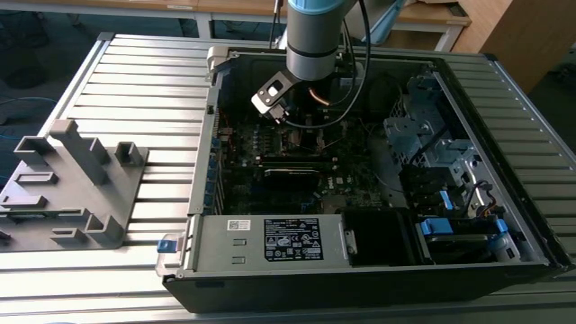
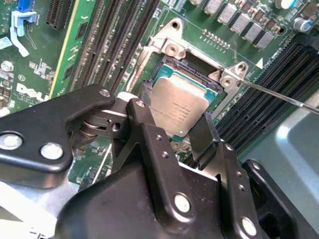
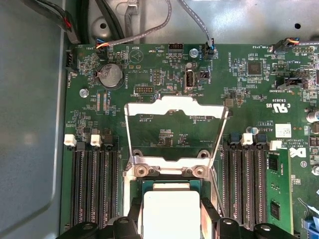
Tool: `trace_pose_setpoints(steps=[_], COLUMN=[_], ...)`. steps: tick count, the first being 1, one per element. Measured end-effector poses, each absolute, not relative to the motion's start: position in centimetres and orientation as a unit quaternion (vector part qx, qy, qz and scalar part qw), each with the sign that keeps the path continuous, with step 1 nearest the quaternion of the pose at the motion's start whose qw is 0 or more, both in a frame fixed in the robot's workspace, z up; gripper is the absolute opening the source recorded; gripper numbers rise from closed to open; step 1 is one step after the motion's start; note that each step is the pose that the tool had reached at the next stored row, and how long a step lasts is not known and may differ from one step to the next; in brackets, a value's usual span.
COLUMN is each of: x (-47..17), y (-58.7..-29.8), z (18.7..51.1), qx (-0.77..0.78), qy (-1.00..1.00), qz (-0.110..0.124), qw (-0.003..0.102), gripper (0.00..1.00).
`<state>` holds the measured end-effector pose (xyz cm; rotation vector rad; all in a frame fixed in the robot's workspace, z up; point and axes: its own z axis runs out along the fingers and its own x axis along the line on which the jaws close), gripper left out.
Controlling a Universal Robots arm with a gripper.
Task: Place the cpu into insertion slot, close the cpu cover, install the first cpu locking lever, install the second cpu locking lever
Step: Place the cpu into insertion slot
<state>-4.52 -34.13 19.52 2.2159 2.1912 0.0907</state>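
step: placing cpu | end effector clamped on it at insertion slot | cpu cover raised | needs: level, square seating

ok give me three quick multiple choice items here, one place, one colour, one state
1. Where is the cpu? A on the grey rack; B between the jaws at the insertion slot; C on the labelled box.
2. Motherboard colour? A red; B green; C blue.
3. The cpu cover is: A raised open; B shut over the cpu; C outside the case.
Answers: B, the jaws grip it at the slot; B, the board is green; A, its frame stands up off the socket.
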Motion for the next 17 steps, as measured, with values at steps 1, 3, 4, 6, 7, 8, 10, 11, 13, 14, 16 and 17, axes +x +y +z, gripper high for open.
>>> trace_pose_setpoints(steps=[1,3,4,6,7,8,10,11,13,14,16,17], x=[-4.51,-4.53,-4.54,-4.56,-4.57,-4.57,-4.58,-4.57,-4.58,-4.58,-4.58,-4.58], y=[-34.13,-34.12,-34.09,-34.07,-34.07,-34.06,-34.06,-34.05,-34.05,-34.04,-34.03,-34.02], z=[19.51,19.51,19.5,19.51,19.51,19.51,19.49,19.45,19.43,19.43,19.42,19.4], qx=[0.711,0.711,0.711,0.711,0.711,0.711,0.711,0.711,0.711,0.711,0.711,0.711], qy=[0.703,0.703,0.703,0.703,0.703,0.703,0.703,0.703,0.703,0.703,0.703,0.703], qz=[0.029,0.029,0.029,0.029,0.029,0.029,0.029,0.029,0.029,0.029,0.029,0.029], qw=[0.012,0.012,0.012,0.012,0.012,0.012,0.012,0.012,0.012,0.012,0.012,0.012], gripper=[0.54,0.54,0.54,0.54,0.54,0.54,0.54,0.54,0.54,0.54,0.54,0.54])
